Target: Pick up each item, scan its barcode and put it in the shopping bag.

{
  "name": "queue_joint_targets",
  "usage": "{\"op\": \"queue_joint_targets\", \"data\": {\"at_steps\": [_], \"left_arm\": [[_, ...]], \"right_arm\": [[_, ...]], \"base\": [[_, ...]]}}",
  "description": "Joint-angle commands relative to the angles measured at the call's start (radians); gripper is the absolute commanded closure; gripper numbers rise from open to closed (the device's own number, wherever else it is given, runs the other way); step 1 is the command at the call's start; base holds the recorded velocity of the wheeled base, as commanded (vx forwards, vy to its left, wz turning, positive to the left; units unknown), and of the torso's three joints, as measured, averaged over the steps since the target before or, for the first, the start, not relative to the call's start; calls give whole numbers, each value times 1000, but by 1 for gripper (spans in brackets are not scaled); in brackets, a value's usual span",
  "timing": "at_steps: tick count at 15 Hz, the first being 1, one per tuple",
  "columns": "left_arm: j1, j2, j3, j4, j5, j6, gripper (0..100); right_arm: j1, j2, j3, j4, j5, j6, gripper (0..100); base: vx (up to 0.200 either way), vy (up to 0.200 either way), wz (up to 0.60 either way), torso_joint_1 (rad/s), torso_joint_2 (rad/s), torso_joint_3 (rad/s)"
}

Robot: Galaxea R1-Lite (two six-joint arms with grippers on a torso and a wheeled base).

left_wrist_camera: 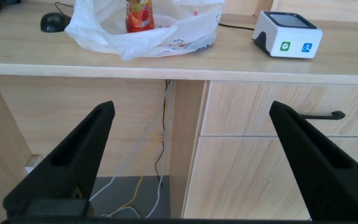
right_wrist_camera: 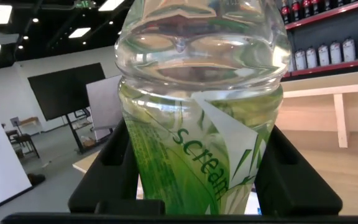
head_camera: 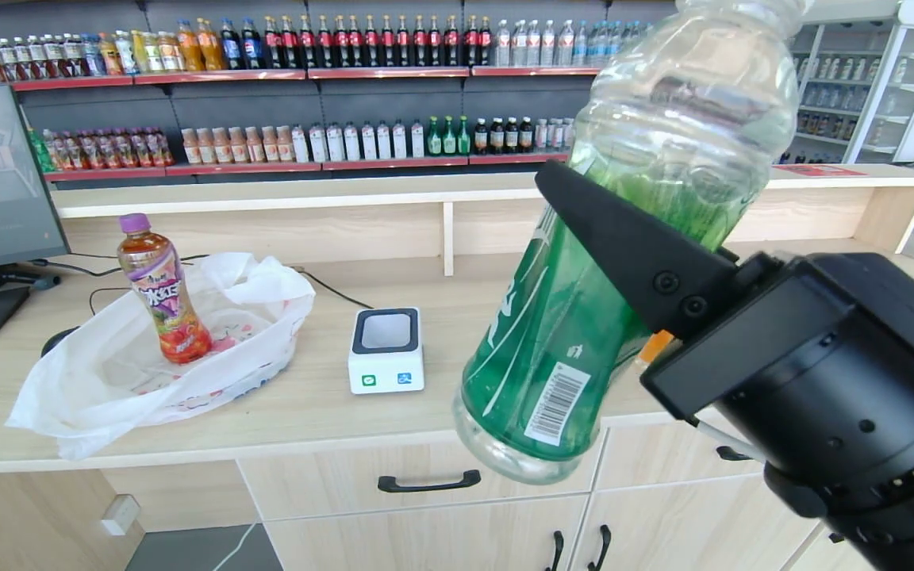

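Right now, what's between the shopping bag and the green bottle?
The white scanner sits on the counter between bag and green bottle, in the head view.

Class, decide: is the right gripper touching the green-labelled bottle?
Touching. The right wrist view shows the green-labelled bottle clamped between both fingers of the right gripper, with no gap on either side.
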Motion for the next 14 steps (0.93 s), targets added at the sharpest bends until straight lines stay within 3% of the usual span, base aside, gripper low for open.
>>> {"op": "queue_joint_targets", "data": {"at_steps": [1, 4, 7, 14], "left_arm": [[0, 0, 0, 0, 0, 0, 0], [0, 0, 0, 0, 0, 0, 0], [0, 0, 0, 0, 0, 0, 0], [0, 0, 0, 0, 0, 1, 0]], "right_arm": [[-1, 11, 25, -1, -1, -21, 100], [-7, 19, 87, -7, -15, -46, 100], [-109, 23, 209, -36, -18, -98, 100], [-225, 69, 236, -69, -16, -127, 100]], "base": [[0, 0, 0, 0, 0, 0], [0, 0, 0, 0, 0, 0], [0, 0, 0, 0, 0, 0], [0, 0, 0, 0, 0, 0]]}}
